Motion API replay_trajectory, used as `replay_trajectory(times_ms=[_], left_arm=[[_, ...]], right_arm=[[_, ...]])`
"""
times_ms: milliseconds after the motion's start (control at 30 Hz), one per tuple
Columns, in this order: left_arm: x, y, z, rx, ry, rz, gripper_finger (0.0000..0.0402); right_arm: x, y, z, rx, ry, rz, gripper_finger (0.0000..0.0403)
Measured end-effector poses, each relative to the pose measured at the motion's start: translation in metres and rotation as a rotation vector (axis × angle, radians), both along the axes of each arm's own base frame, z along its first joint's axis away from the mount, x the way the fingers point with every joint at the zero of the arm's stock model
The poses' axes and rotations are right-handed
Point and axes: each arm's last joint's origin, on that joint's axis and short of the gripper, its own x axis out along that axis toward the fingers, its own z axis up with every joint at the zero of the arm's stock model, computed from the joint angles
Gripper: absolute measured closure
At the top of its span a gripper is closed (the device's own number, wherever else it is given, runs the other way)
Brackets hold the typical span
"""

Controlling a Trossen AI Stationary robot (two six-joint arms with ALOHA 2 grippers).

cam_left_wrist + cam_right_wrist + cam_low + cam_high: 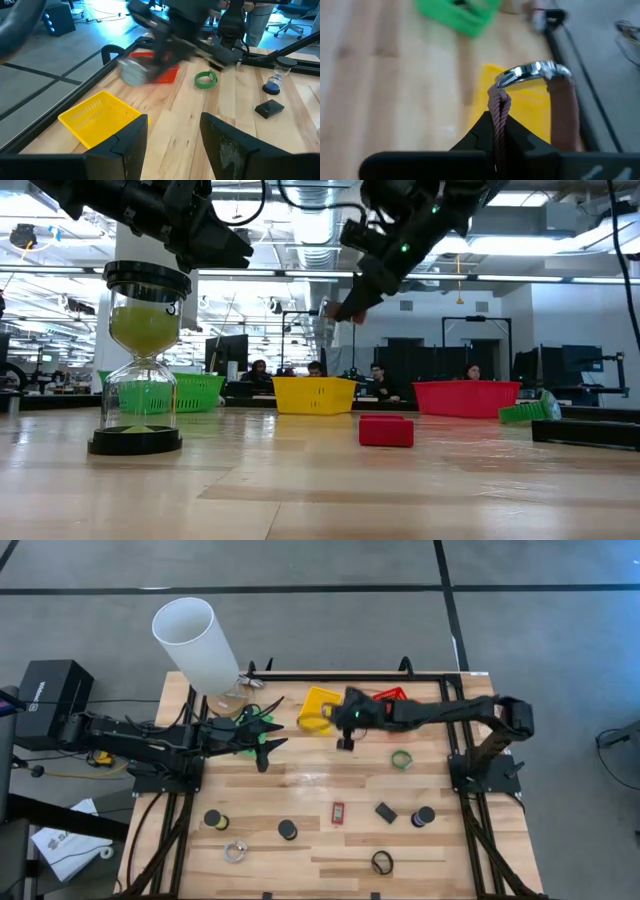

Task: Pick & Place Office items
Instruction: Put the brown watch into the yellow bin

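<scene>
Open workshop behind, desks and seated people far off; pale wood-plank table [300,840], smooth, faint sheen.

Right gripper [495,135]: pinched on the brownish woven strap of a wristwatch [532,75]. Round polished metal case stands above the fingers, strap looped down on both sides. Held by the limp strap, likely because the case is too slick to pinch. It hangs raised over the yellow basket [320,705], which lies directly beneath and slightly beyond the fingers; my read is a drop is due.

Left gripper [172,135]: fingers parted, nothing between them, poised high near the green basket [255,720], apparently waiting.

Baskets: thin slotted plastic. Red basket [390,695] just behind the right arm.

Still loose on the table, well away from the right gripper towards the front edge:
- green ring [401,759]
- red rectangle [338,811]
- sand timers [288,829], black-capped, glass-waisted
</scene>
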Motion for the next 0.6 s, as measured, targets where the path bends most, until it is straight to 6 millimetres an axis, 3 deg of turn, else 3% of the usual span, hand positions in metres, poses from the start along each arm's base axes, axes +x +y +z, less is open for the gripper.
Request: replay_trajectory(times_ms=[100,233,367,600], left_arm=[[0.0,0.0,0.0,0.0,0.0,0.0,0.0224],[0.0,0.0,0.0,0.0,0.0,0.001,0.0225],[0.0,0.0,0.0,0.0,-0.001,0.001,0.0224],[0.0,0.0,0.0,0.0,0.0,0.0,0.0224]], right_arm=[[0.005,-0.028,-0.008,0.063,-0.064,0.01,0.0397],[0.013,-0.056,-0.04,0.161,-0.087,-0.005,0.0397],[0.023,-0.07,-0.061,0.181,-0.044,-0.035,0.0394],[0.046,-0.091,-0.069,0.203,-0.039,-0.09,0.0395]])
